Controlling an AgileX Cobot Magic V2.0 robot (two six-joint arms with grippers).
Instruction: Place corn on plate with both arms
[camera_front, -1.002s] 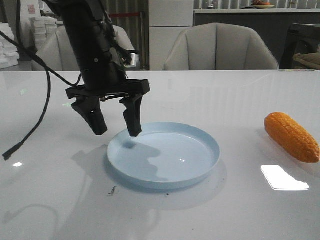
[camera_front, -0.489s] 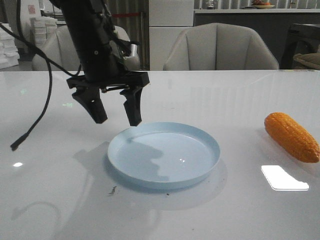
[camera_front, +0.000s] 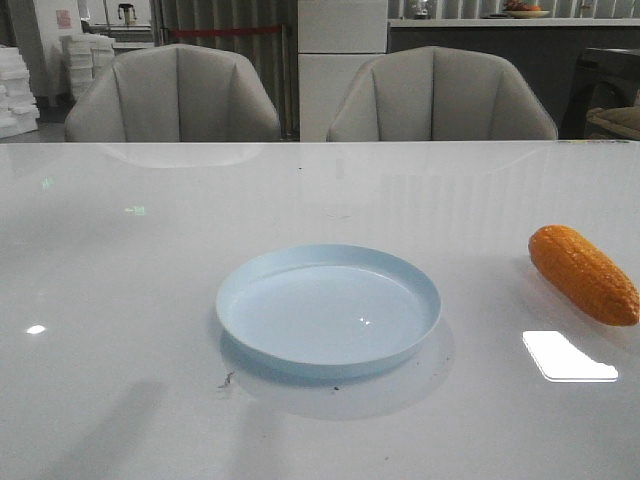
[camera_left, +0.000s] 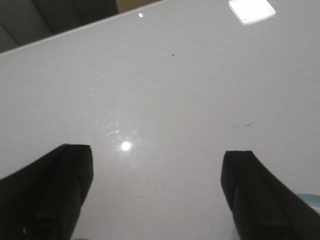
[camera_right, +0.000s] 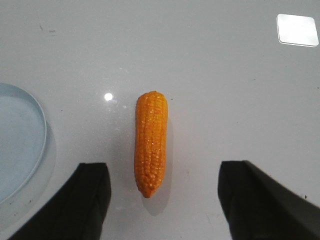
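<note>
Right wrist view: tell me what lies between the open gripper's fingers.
The orange-yellow corn cob, lying on the white table, between the right gripper's fingers.

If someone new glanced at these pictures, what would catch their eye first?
The orange corn stands out, lying on the white table to the right of the plate. The pale-blue plate sits empty at the centre. In the right wrist view, the open right claw hovers over the corn.

Corn: orange-yellow cob with rows of bumpy kernels, tapered at one end, lying flat on its side on the white table, well to the right of the plate and apart from it. Plate: round, pale blue, shallow, low raised rim, upright near the table's centre, nothing on it.
</note>
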